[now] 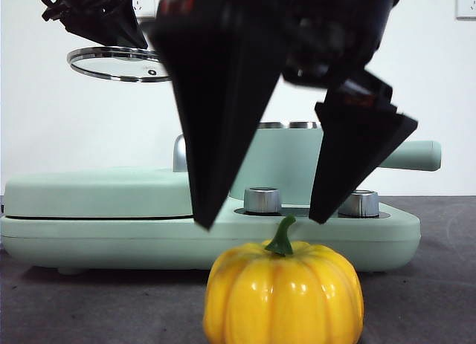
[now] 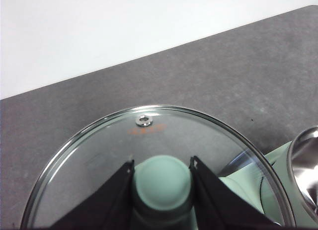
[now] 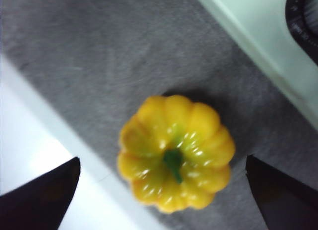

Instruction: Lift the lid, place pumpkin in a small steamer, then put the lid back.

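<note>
Hanging large and dark across the upper middle of the front view, the right gripper (image 1: 260,221) blocks much of what stands behind it. Its two black jaws are spread wide, tips pointing down, and they sit just above the pumpkin (image 1: 284,298) without touching it. Behind them a wide mint-green appliance base (image 1: 97,221) runs across the middle of the frame, carrying two chrome knobs (image 1: 262,200), the right-hand one partly hidden by a jaw. The small steamer (image 1: 286,162) stands behind those knobs, its body largely screened by the jaws; a strip of steel rim shows at its top and its long handle (image 1: 413,155) reaches toward the right edge of the frame.

The pumpkin rests on the dark grey table (image 1: 424,284) at the lower centre of the front view, in front of the base and apart from it. It is glossy yellow-orange, ribbed, with a curved green stem upright. In the right wrist view it lies between the two open jaws, near the table's pale front edge.

At the upper left of the front view the left gripper (image 1: 141,43) holds the lid (image 1: 111,65) in the air, tilted slightly, well clear of the base. The left wrist view shows the jaws closed against both sides of the mint-green knob (image 2: 163,183); the glass disc is clear, with a steel rim and a small vent hole.
</note>
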You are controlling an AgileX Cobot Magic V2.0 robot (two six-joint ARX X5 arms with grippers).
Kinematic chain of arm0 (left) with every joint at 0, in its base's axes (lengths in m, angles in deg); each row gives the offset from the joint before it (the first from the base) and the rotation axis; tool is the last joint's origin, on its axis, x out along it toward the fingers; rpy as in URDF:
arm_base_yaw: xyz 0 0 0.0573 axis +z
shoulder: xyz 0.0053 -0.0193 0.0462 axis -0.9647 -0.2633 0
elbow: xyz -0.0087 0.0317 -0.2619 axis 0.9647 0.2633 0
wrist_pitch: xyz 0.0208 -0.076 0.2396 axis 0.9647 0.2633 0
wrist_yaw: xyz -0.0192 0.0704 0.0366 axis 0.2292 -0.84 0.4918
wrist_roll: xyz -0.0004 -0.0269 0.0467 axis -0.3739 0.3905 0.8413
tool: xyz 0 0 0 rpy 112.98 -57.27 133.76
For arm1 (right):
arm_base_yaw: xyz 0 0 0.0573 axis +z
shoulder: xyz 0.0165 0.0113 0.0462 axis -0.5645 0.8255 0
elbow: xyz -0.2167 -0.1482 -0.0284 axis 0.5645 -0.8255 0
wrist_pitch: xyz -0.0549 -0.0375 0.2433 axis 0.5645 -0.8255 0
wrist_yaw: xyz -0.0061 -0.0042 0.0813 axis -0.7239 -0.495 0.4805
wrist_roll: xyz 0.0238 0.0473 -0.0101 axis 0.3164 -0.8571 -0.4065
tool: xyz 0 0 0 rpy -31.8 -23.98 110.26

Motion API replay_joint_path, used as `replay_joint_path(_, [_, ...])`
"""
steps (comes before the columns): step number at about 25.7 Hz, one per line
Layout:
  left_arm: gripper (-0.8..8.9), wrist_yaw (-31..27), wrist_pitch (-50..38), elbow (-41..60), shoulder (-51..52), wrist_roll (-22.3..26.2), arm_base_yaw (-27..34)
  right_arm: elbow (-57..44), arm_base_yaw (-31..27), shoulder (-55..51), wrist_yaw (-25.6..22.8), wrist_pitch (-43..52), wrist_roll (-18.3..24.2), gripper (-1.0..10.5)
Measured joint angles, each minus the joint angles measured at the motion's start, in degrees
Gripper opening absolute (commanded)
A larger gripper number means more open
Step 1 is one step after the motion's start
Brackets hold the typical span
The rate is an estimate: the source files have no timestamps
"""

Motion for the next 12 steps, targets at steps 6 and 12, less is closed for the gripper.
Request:
replay_joint_path(6, [0.56, 0.0, 0.6, 0.0, 0.0, 0.0, 0.0, 0.0, 0.1, 3.2, -0.7, 0.7, 0.0, 5.5])
replay_joint_path(12, [0.56, 0.0, 0.7, 0.0, 0.0, 0.0, 0.1, 0.0, 0.1, 8.3, 0.1, 0.8, 0.0, 5.4])
